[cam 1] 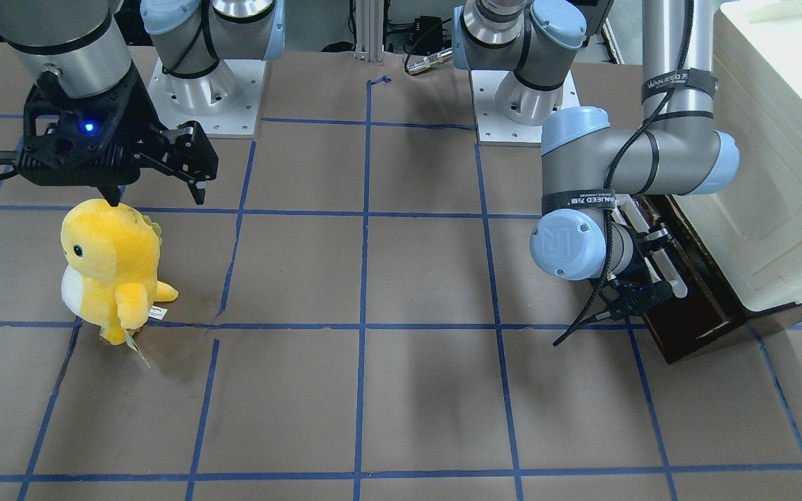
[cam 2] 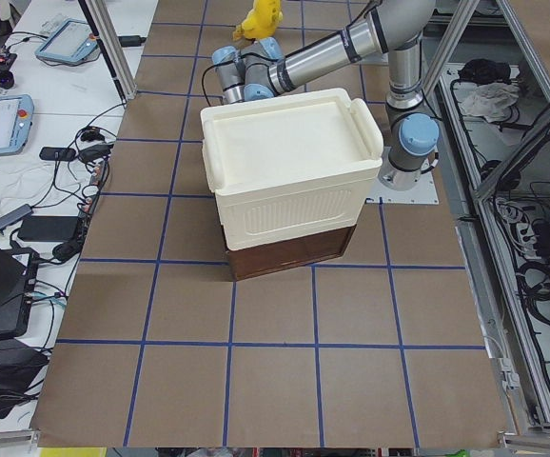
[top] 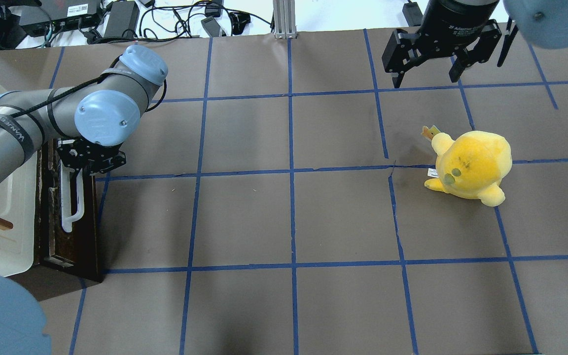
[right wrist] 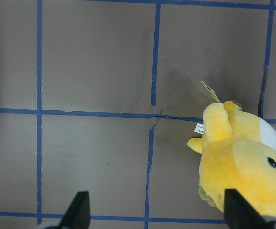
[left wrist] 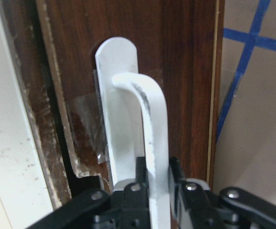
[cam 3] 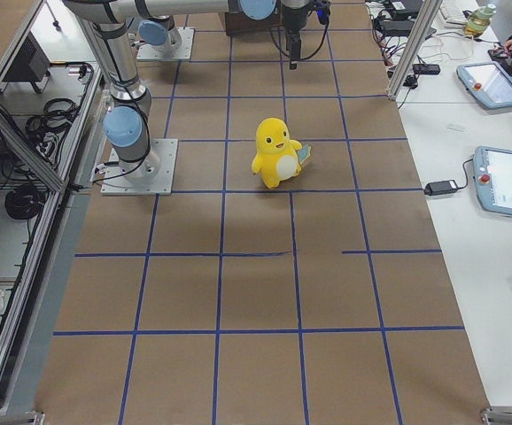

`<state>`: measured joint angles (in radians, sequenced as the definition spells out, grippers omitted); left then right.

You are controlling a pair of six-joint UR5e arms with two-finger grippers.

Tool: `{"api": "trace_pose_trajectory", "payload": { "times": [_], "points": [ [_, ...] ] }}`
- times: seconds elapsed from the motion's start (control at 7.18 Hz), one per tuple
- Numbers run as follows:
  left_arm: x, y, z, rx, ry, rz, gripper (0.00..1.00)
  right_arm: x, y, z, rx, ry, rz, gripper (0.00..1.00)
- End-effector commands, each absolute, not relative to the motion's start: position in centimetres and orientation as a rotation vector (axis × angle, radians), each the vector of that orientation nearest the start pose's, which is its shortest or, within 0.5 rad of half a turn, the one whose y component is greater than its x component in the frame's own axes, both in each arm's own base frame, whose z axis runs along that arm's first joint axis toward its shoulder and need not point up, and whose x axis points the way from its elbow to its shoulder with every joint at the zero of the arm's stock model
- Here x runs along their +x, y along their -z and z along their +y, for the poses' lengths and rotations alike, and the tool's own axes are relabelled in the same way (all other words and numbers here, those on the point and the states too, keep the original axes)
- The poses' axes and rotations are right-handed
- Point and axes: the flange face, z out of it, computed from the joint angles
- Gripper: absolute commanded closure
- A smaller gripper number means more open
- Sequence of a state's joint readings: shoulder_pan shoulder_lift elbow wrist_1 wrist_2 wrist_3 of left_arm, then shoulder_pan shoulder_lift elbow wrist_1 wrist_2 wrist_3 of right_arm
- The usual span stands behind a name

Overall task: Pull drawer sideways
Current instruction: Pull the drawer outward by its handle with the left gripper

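Observation:
The drawer's dark brown front (top: 50,231) stands at the foot of the cream-white cabinet (top: 3,231) at the table's left edge. Its long white bar handle (top: 73,207) runs along the front. My left gripper (top: 87,159) is shut on one end of this handle. The left wrist view shows the fingers (left wrist: 134,183) clamped on both sides of the white bar (left wrist: 150,124). In the front-facing view the gripper (cam 1: 641,280) is at the drawer front (cam 1: 697,306). The pale inner tray is hidden. My right gripper (top: 424,81) is open and empty, hovering far off on the right.
A yellow plush toy (top: 471,165) stands on the right half of the brown table, just below the right gripper (cam 1: 157,200); it also shows in the right wrist view (right wrist: 243,162). Blue tape lines grid the table. Cables and power bricks (top: 116,19) lie beyond the far edge.

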<state>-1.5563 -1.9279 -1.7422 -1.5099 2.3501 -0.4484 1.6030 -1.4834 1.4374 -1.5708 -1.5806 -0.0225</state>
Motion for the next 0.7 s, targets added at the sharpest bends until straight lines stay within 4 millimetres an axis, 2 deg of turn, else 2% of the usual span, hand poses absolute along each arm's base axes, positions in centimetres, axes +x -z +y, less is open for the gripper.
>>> {"api": "trace_pose_trajectory", "payload": {
  "times": [0.0, 0.28, 0.42, 0.56],
  "points": [
    [-6.5, -25.4, -54.4, -0.296, -0.321, 2.256, 1.00, 14.9, -50.9, -52.9, -0.084, 0.073, 3.149, 0.00],
    [-8.1, -26.0, -54.8, -0.301, -0.328, 2.238, 1.00, 14.9, -50.9, -52.9, -0.084, 0.073, 3.149, 0.00],
    [-9.5, -26.1, -54.9, -0.305, -0.314, 2.237, 1.00, 14.9, -50.9, -52.9, -0.084, 0.073, 3.149, 0.00],
    [-9.9, -25.9, -55.0, -0.303, -0.320, 2.235, 1.00, 14.9, -50.9, -52.9, -0.084, 0.073, 3.149, 0.00]
  ]
}}
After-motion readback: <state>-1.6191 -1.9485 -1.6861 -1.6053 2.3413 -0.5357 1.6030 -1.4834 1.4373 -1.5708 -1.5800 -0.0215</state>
